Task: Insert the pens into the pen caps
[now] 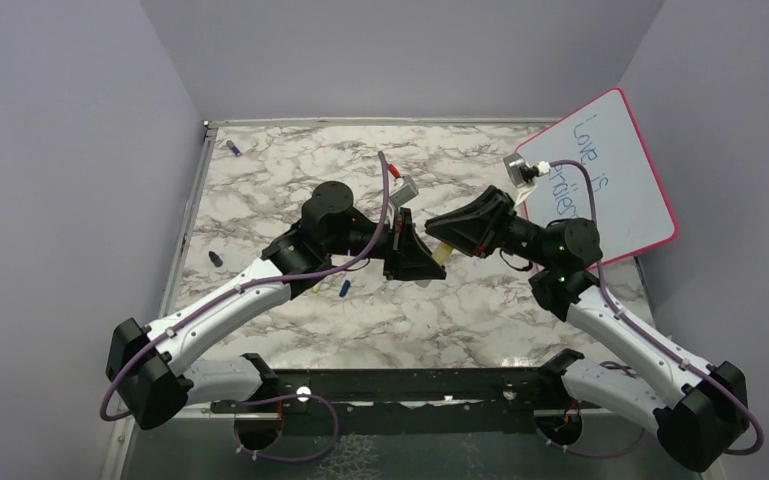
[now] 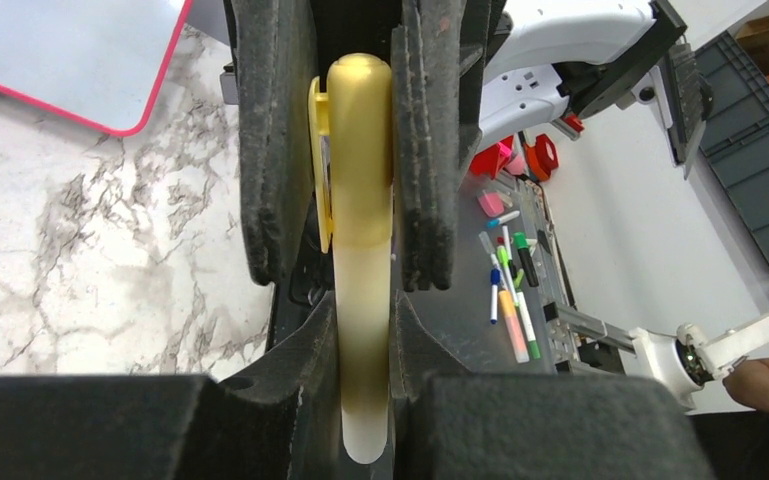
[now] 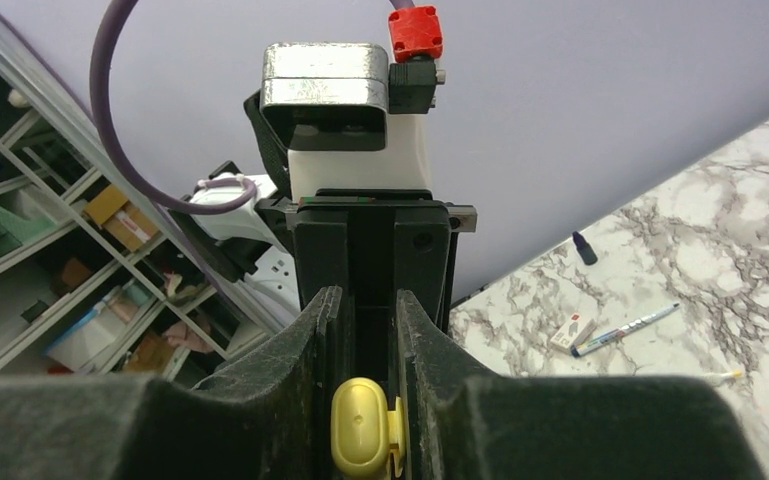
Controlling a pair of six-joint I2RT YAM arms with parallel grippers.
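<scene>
My two grippers meet tip to tip above the middle of the table. The left gripper (image 1: 420,262) (image 2: 363,322) is shut on the pale body of a yellow pen (image 2: 365,390) (image 1: 441,252). Facing it, the right gripper (image 1: 449,238) (image 3: 368,300) is shut on a yellow pen cap (image 3: 360,430) (image 2: 360,150) with a side clip. The cap sits over the pen's far end, in line with the body. Blue pen caps (image 1: 345,288) lie loose on the marble at the far left (image 1: 231,148), at the left edge (image 1: 215,258) and under the left arm.
A pink-framed whiteboard (image 1: 600,175) leans at the back right. In the right wrist view a white pen with a blue end (image 3: 625,330), a small white box (image 3: 572,333) and a dark blue cap (image 3: 584,248) lie on the marble. Walls close the left and far sides.
</scene>
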